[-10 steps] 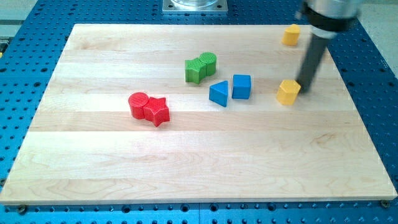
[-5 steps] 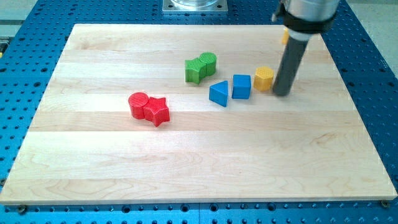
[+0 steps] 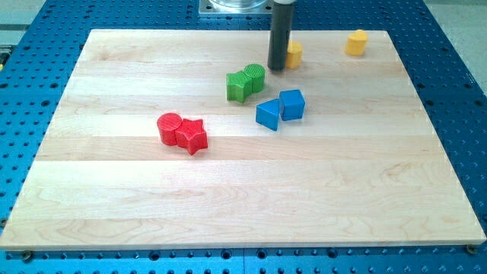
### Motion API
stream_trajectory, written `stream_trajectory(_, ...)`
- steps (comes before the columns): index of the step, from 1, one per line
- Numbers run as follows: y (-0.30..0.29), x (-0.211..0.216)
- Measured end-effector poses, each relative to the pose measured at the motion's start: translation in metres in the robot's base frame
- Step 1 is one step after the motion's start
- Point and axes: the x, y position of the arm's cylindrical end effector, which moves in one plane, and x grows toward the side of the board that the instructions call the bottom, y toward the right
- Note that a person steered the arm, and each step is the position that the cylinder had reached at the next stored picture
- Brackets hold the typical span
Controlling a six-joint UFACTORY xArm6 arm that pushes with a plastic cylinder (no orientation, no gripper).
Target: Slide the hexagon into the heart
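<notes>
Gripperless, the arm ends in a bare rod that can hold nothing, and its tip (image 3: pixel 278 68) now presses against the 8 o'clock side of the yellow hexagon (image 3: pixel 294 55), whose shape is partly hidden and only guessed. Within the last second that block was swept from 3 o'clock of the blue cube (image 3: pixel 292 104) up to the cube's 12 o'clock, near the board's top edge. The yellow heart (image 3: pixel 355 43) has not moved and sits well apart at the hexagon's 3 o'clock, so with the tip on the far side, a push toward 3 o'clock looks set up.
</notes>
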Motion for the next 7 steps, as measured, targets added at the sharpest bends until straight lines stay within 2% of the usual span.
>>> stream_trajectory(1, 0.040, -0.010)
stream_trajectory(3, 0.086, 0.013)
stream_trajectory(4, 0.100, 0.012)
stream_trajectory(5, 0.030, -0.005)
stream_trajectory(6, 0.062, -0.032)
stream_trajectory(7, 0.095, -0.027)
